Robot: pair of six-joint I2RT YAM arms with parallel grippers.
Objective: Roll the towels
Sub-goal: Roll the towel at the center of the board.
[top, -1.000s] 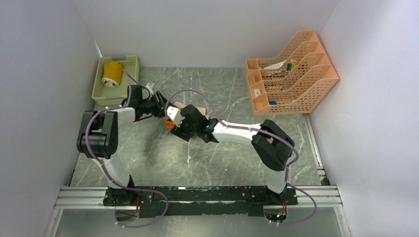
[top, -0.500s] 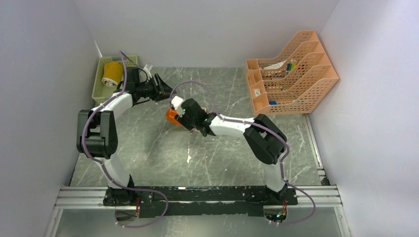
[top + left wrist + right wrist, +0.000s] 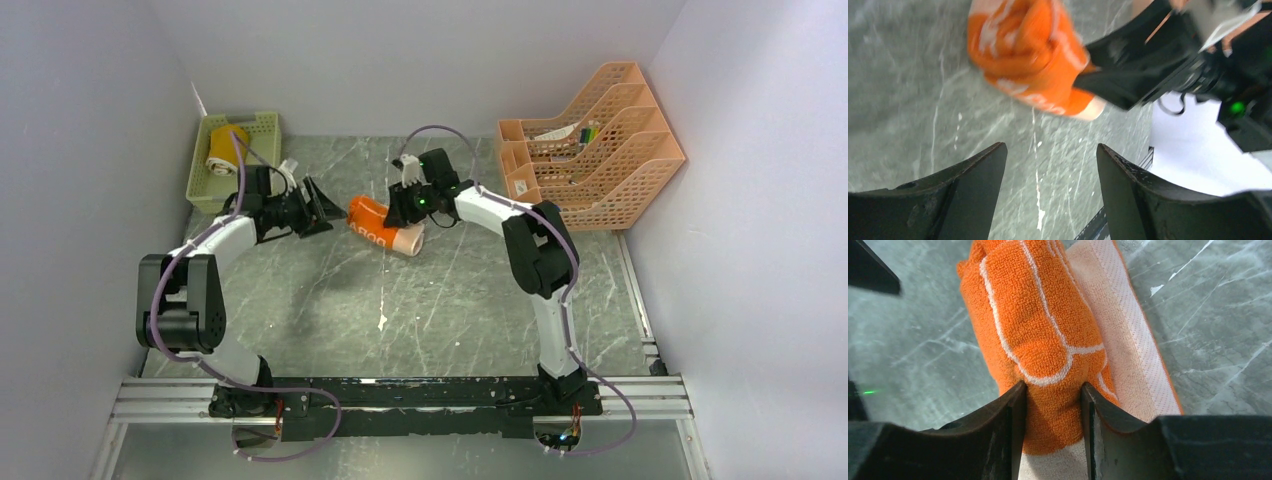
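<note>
A grey marbled counter (image 3: 330, 300) is carrying a green basket (image 3: 262, 125) at its far left corner. The orange towel (image 3: 380, 225), rolled into a log, is lying mid-counter. The yellow towel (image 3: 226, 150) is sitting rolled inside the basket. The right pincer (image 3: 1053, 390) is clamping the orange roll near its middle. The left pincer (image 3: 1050, 147), jaws apart and empty, is hovering just beside one end. Rolling looks finished; the next move is probably carrying the roll to the basket without it unwinding.

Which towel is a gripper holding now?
The orange towel, pinched by the right gripper; the yellow towel lies apart in the green basket.
</note>
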